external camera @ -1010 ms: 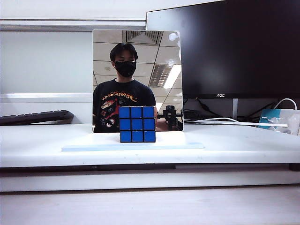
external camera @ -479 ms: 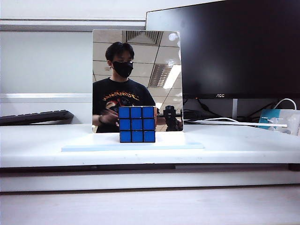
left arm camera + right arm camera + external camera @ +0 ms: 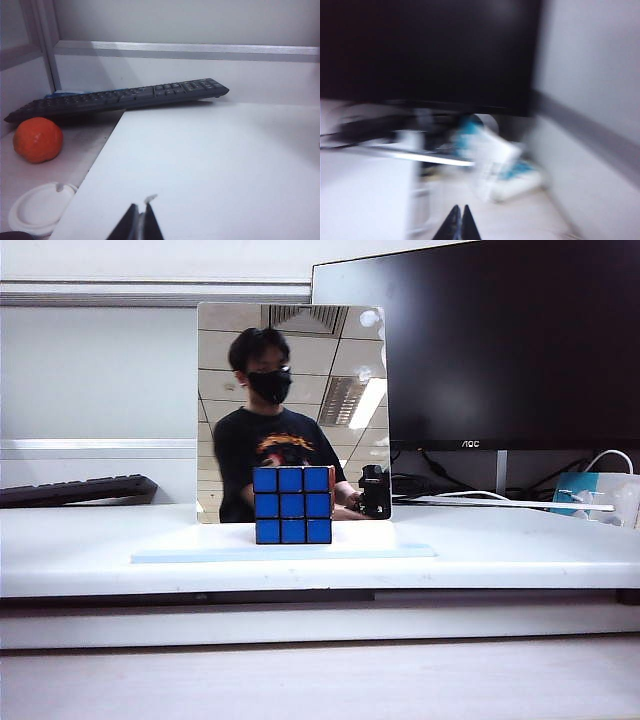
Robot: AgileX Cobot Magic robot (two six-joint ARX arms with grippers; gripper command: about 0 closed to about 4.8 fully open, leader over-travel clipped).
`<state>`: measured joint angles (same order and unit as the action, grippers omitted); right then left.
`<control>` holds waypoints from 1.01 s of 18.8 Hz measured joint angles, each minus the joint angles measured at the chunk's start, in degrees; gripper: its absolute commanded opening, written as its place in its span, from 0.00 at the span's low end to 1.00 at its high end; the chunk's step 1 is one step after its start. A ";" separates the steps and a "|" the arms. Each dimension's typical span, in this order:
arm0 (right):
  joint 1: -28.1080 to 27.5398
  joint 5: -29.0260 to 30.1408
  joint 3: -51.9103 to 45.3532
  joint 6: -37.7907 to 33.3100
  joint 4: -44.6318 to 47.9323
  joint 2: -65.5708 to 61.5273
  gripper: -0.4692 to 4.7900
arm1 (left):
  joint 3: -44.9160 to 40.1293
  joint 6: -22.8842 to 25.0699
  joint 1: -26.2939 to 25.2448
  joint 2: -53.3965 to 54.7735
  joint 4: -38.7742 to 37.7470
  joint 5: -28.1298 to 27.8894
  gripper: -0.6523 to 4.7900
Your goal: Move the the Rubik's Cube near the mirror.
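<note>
Rubik's Cube point(image 3: 292, 504) stands on the pale base plate point(image 3: 180, 554), blue face forward, a short way in front of the upright mirror point(image 3: 240, 350), beside the black monitor point(image 3: 500, 340). In the left wrist view, the left gripper point(image 3: 141, 221) hovers empty, fingers together, over the white table point(image 3: 210, 165) near a keyboard point(image 3: 120, 97) and orange point(image 3: 37, 140). The blurred right wrist view shows the right gripper point(image 3: 459, 222) closed and empty.

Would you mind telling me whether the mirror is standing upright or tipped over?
Upright: the mirror stands square on its pale base plate, with the Rubik's Cube before it.
</note>
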<state>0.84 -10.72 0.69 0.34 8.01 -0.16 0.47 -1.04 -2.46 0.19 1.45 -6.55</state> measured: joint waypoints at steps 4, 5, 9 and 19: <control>0.52 -2.36 0.00 0.04 0.00 0.00 0.09 | 0.00 0.00 0.00 0.00 -0.02 0.00 0.16; 0.50 -2.40 0.00 -0.22 0.00 0.00 0.09 | 0.00 0.00 0.00 0.00 -0.02 0.02 0.16; 0.48 16.52 0.00 -1.66 0.09 0.00 0.09 | 0.00 0.00 0.00 0.00 -0.02 0.00 0.16; 0.37 13.44 0.00 -3.06 -4.07 0.00 0.09 | 0.00 0.00 0.00 0.00 -0.02 0.02 0.16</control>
<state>1.21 2.72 0.69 -2.72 3.95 -0.16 0.47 -1.04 -2.46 0.19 1.43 -6.52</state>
